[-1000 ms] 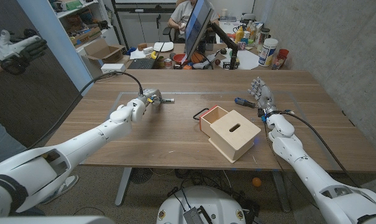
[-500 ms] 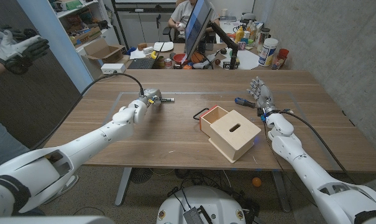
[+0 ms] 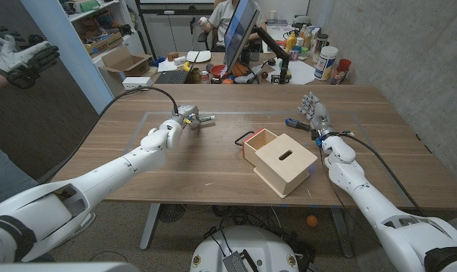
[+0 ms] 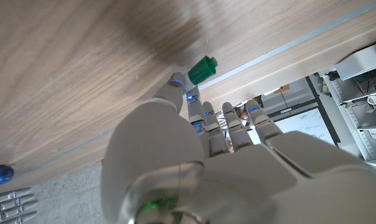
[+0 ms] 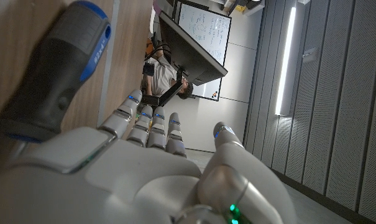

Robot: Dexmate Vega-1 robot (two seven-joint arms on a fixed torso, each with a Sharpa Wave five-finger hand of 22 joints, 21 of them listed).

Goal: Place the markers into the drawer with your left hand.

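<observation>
Head view showed the left hand out over the table's far left part, its arm stretched forward from the near left corner, holding a marker that stuck out sideways toward the middle. That marker looked only grey and dark there; the left wrist view added its green cap, poking out just past the fingers, which curled around the marker close above the wood. The wooden drawer box sat right of centre, well apart from the left hand, with its drawer pulled partly out toward the far left. The right hand stood on edge near the table's far right part, fingers straight and pointing level toward the table's far edge, holding nothing. A blue-handled screwdriver lay just beside it; the right wrist view showed that handle large, grey with a blue end, close beside the palm.
</observation>
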